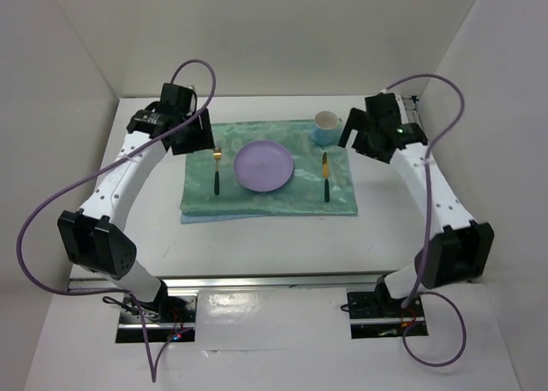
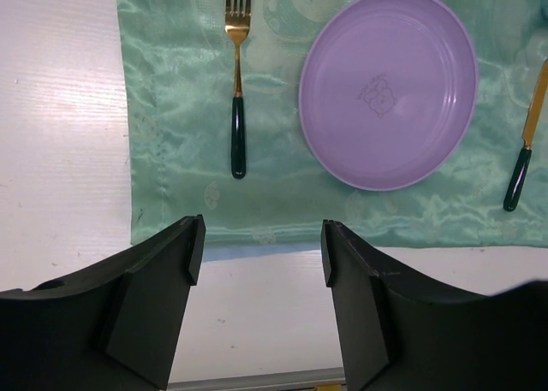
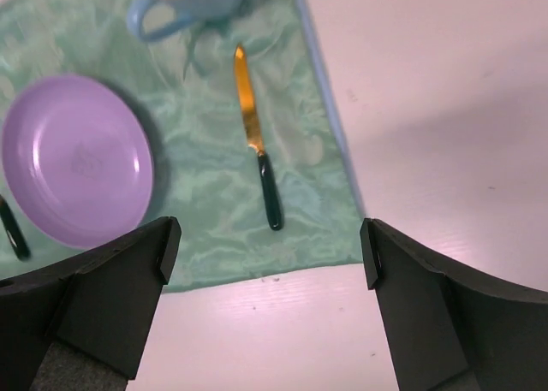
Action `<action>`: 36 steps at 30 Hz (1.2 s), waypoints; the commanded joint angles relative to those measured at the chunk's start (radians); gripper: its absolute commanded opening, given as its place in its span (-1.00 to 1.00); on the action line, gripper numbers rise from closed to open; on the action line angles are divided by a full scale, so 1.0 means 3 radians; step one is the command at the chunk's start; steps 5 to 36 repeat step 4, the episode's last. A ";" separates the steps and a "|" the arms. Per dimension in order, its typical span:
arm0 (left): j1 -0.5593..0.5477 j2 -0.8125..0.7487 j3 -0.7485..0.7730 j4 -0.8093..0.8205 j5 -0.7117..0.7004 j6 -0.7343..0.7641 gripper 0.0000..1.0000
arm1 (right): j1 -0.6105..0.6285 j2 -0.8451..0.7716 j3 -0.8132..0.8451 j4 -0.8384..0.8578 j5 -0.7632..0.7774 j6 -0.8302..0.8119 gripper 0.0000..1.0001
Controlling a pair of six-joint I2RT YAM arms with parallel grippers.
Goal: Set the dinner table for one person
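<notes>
Right pincer [image 3: 267, 247] stands wide open with nothing between its jaws, just to the right of the light blue ceramic mug [image 1: 325, 127], which sits on the far right corner of the green patterned cloth [image 1: 257, 201]. Left pincer [image 2: 262, 241] is open and empty too, near the far left corner of this cloth. The large white dinner table [image 1: 145, 211] carries the cloth in its middle. On the cloth lie a round purple plate [image 1: 265, 166], a gold fork with dark green handle [image 1: 217, 170] on its left and a matching knife [image 1: 325, 177] on its right. The setting looks complete to me, so I judge that the step in hand is to take the right arm away from the mug. To do it well, the pincer should rise first with wide jaws and only then go right, so that no finger catches the mug or drags the soft cloth.
</notes>
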 commanded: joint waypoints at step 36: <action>0.0023 -0.0182 -0.0042 0.0048 0.0217 0.0110 0.47 | -0.0207 -0.0682 -0.0307 -0.0153 0.0276 0.0208 1.00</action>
